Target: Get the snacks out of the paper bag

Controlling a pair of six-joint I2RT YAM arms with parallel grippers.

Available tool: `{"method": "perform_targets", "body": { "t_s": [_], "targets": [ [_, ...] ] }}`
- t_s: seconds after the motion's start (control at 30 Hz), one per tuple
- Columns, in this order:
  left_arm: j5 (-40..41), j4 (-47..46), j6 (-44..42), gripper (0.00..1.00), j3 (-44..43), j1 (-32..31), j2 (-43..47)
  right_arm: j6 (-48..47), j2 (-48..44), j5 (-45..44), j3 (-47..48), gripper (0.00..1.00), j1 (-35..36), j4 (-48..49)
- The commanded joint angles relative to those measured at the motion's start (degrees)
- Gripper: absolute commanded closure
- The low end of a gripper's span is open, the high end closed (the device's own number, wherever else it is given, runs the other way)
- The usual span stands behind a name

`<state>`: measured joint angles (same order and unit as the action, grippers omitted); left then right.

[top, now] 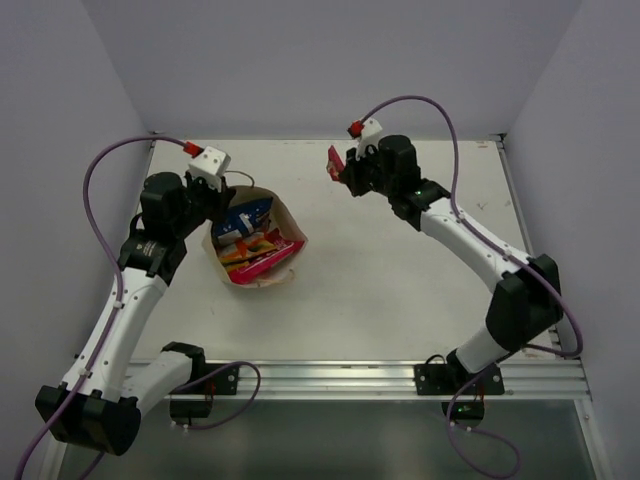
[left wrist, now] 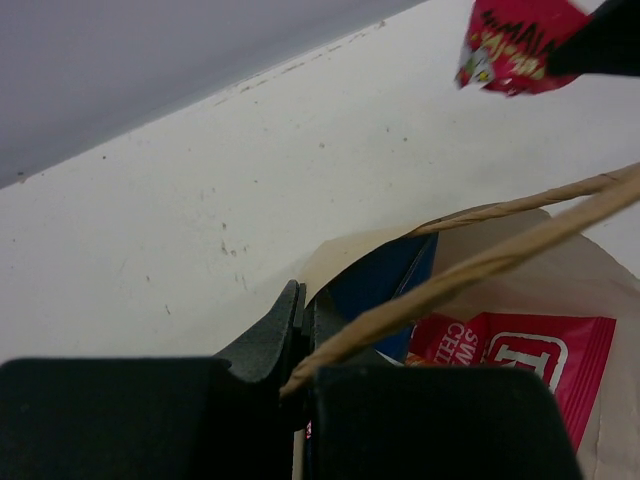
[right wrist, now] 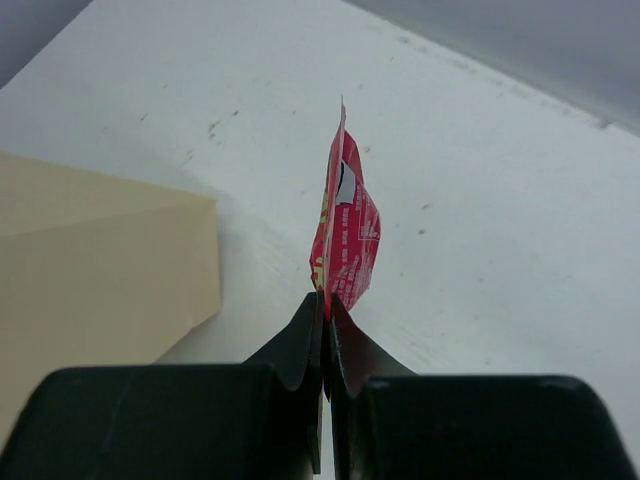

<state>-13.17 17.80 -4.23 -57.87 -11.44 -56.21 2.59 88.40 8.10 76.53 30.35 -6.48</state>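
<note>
Top cam: high, behind both arm bases, looking down and fwd over the whole table (top: 400, 300). Left wrist cam: low, looks out along the left fingers (left wrist: 270, 335), v. close to the paper bag (left wrist: 600, 280) rim, facing the back wall. Right wrist cam: same setup past the right fingers (right wrist: 300, 335), aimed prob. at the left-back corner. All 3 views share the bag and the red wrapper (right wrist: 345, 230).

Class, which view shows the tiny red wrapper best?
Right wrist: the red wrapper is whole and close, pinched in the right gripper. Left wrist crops its printed face at the top edge. Top external shows only a fleck.
</note>
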Motion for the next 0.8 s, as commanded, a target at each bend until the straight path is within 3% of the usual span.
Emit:
{"method": "perform_targets", "body": {
  "t_s": [0.0, 0.23, 0.47, 0.6, 0.77],
  "targets": [
    [-5.28, -6.46, -3.77, 1.0, -1.29, -0.16, 0.31, 9.27, 7.64, 8.75, -0.07, 1.0, -0.64, 7.17],
    [-7.83, -7.69, -7.54, 1.0, 0.47, -0.25, 0.39, 16.47, 21.36, 16.06, 5.46, 1.0, -1.17, 14.55],
    [-12.05, -9.37, -9.83, 1.0, 3.63, -0.25, 0.83, 25.79, 29.63, 21.17, 8.37, 1.0, -4.07, 15.09],
    [-12.06, -9.89, -10.62, 1.0, 6.01, -0.6, 2.24, 27.38, 30.25, 20.38, 6.44, 0.84, -6.44, 14.04],
    [-11.7, -9.46, -10.71, 1.0, 5.31, -0.69, 2.94, 23.79, 26.75, 17.22, 4.42, 0.54, -6.88, 8.95]
  ]
}}
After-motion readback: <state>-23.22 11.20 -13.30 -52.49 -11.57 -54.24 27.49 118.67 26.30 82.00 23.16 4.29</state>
